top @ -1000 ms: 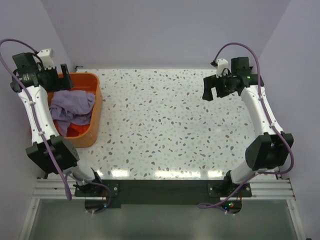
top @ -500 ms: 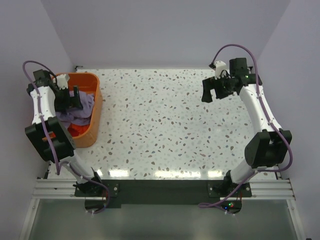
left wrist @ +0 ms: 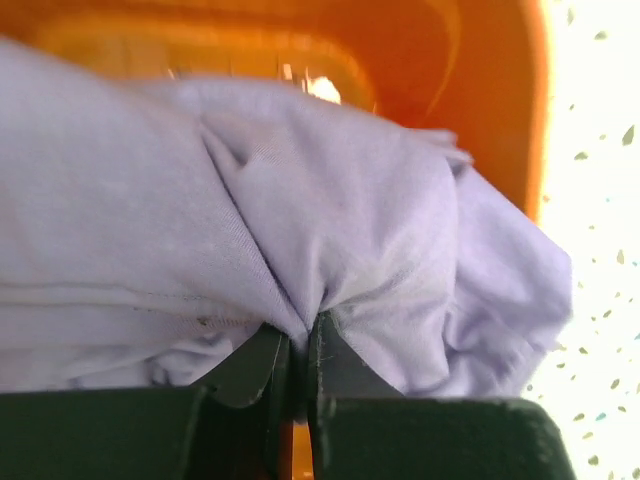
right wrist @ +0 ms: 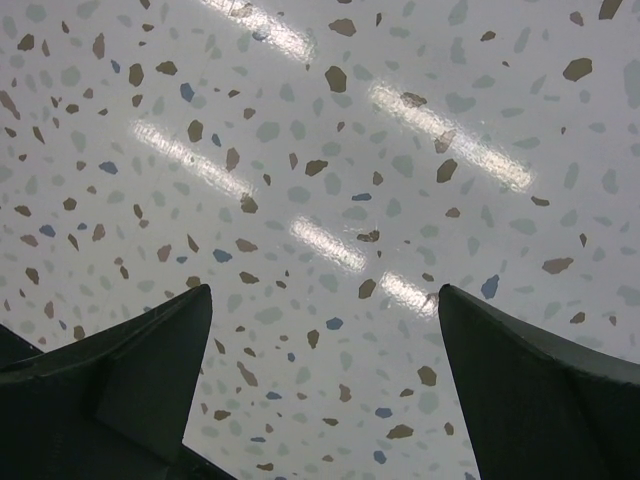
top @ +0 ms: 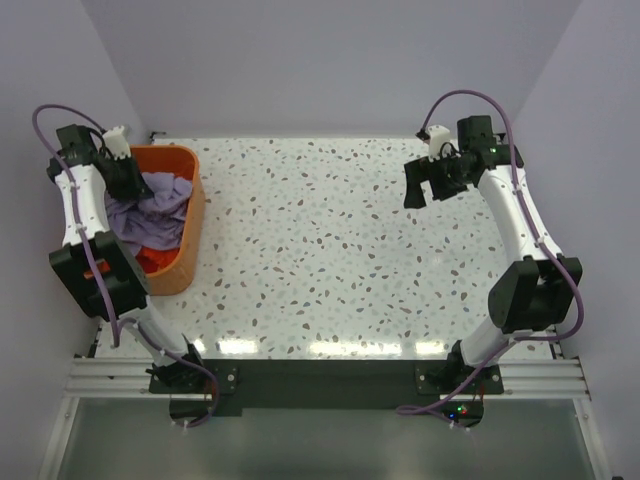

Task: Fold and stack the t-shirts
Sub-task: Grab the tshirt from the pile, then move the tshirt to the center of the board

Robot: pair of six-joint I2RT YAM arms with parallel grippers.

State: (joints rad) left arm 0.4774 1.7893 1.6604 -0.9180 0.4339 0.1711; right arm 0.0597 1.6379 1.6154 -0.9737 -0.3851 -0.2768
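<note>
The lavender t-shirt (top: 150, 212) lies bunched in the orange basket (top: 192, 210) at the table's left edge. A patch of the orange-red t-shirt (top: 150, 260) shows under it at the basket's near end. My left gripper (top: 132, 180) is down in the basket, shut on a pinched fold of the lavender t-shirt (left wrist: 330, 230); in the left wrist view the left gripper (left wrist: 300, 335) has cloth gathered between its closed jaws. My right gripper (top: 424, 184) hangs open over the far right of the table, and the right gripper (right wrist: 325, 292) holds nothing.
The speckled white table (top: 330, 250) spreads between the two arms. The basket's orange wall (left wrist: 500, 90) rises right behind the cloth. Walls close in the table at the back and both sides.
My left gripper dropped into the basket and closed on the lavender t-shirt, starting to lift a fold. The right arm shifted only slightly.
</note>
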